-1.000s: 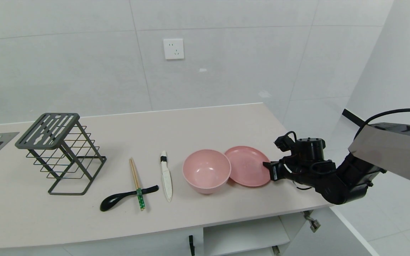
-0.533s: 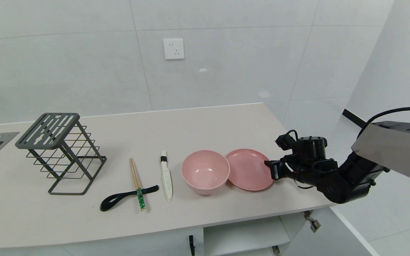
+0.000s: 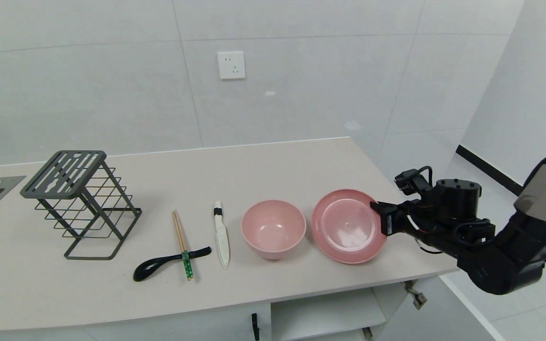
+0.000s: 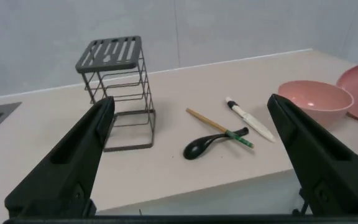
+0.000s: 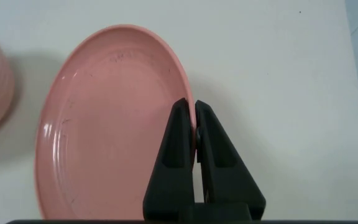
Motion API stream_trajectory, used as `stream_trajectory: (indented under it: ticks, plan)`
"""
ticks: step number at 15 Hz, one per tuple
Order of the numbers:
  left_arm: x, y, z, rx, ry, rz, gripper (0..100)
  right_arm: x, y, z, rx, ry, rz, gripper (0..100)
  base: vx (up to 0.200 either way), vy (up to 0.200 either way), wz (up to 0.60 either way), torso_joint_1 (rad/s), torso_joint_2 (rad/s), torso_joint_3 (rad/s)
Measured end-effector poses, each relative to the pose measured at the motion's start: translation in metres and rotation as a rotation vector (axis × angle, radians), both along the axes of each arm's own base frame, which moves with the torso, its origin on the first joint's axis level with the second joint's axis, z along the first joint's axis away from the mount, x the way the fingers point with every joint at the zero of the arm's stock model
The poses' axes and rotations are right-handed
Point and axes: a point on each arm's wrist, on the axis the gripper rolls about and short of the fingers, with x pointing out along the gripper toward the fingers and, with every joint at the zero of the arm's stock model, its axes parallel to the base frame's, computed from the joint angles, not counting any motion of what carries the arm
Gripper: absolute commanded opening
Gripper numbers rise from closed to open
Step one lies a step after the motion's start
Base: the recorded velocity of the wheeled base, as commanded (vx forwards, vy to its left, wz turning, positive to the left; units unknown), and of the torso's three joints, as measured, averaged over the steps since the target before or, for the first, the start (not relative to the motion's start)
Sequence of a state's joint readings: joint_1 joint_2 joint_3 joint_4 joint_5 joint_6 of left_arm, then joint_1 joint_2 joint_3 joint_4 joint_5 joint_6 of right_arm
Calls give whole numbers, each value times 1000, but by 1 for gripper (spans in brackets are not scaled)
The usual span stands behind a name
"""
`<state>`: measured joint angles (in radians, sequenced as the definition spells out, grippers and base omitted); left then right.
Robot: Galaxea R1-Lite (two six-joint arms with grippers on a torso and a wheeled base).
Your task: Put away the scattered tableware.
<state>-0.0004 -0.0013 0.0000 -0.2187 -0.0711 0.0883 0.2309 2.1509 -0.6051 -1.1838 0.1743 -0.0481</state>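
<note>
The right gripper (image 3: 379,214) is clamped shut on the rim of the pink plate (image 3: 346,227), fingers pinched tight on its edge with basically no gap in the right wrist view (image 5: 189,109). The plate sits right of centre in the head view, tipped up so its face shows. Can't tell if its lower edge touches the counter (image 3: 263,166). The pink bowl (image 3: 273,228) is just left of it, close but apart. Further left along the lower middle: the white knife (image 3: 221,234), then the chopsticks (image 3: 181,241) lying across the black spoon (image 3: 166,263). The wire rack (image 3: 81,201) stands at mid left. The left gripper (image 4: 190,109) is spread wide open, holding nothing.
</note>
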Motion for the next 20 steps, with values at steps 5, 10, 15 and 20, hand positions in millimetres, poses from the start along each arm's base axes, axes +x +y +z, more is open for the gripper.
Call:
stream_trajectory:
  ticks: [5, 10, 15, 20]
  plan:
    - [-2, -4, 11, 35, -10, -166, 100, -39, -8, 36, 16, -57, 7, 0, 0, 0, 0, 0, 0, 0]
    - [14, -8, 50, 74, 97, -400, 100, -95, -21, 72, 35, -135, 9, 0, 0, 0, 0, 0, 0, 0]
    - [51, -12, 59, 49, 297, -559, 100, -141, -33, 97, 64, -239, 7, 0, 0, 0, 0, 0, 0, 0]
    - [101, -13, 65, 79, 350, -567, 100, -166, -40, 109, 85, -317, 0, 0, 0, 0, 0, 0, 0, 0]
